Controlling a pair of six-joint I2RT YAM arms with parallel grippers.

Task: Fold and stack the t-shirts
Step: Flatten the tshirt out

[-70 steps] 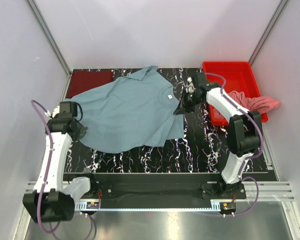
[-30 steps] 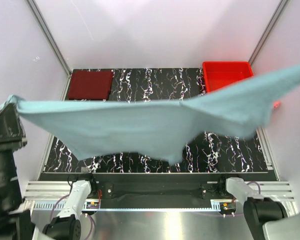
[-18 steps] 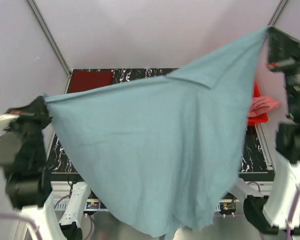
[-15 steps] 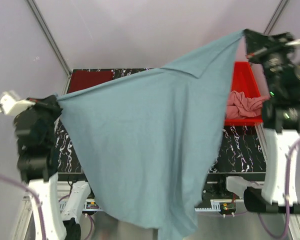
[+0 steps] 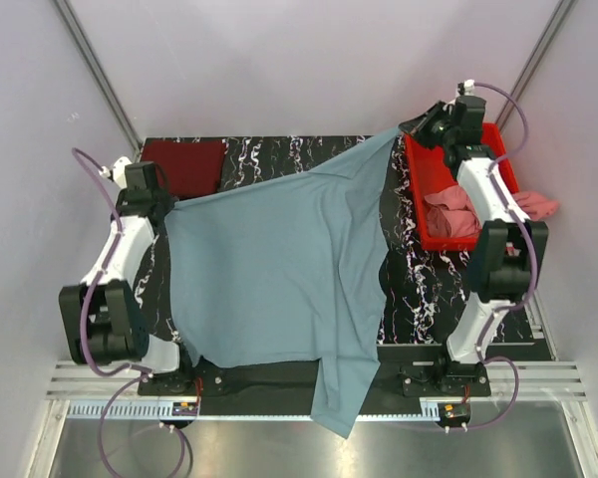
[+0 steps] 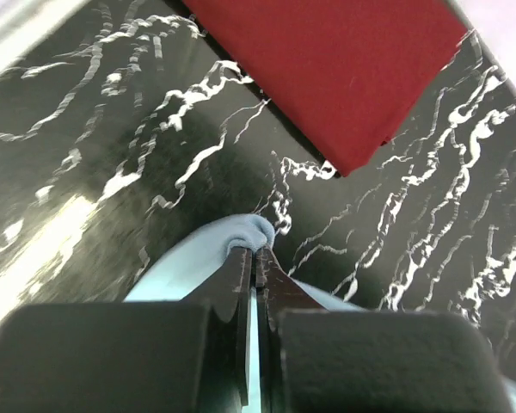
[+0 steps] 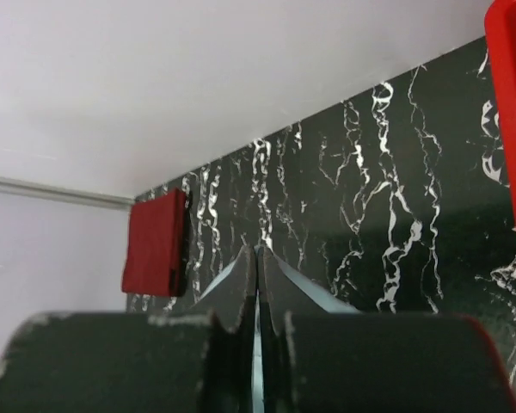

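Fabric of grey-blue t-shirt (image 5: 269, 269) pinched in left end effector (image 5: 167, 206) and right end effector (image 5: 411, 128), beside red tray (image 5: 420, 199).

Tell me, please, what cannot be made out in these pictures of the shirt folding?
- Top view: the grey-blue shirt hides the table beneath it.
- Top view: the right arm crosses the pink shirt in the red tray.
- Left wrist view: the left gripper body covers all but a nub of shirt.
- Right wrist view: the red tray is cut off by the right edge; its contents are unseen.
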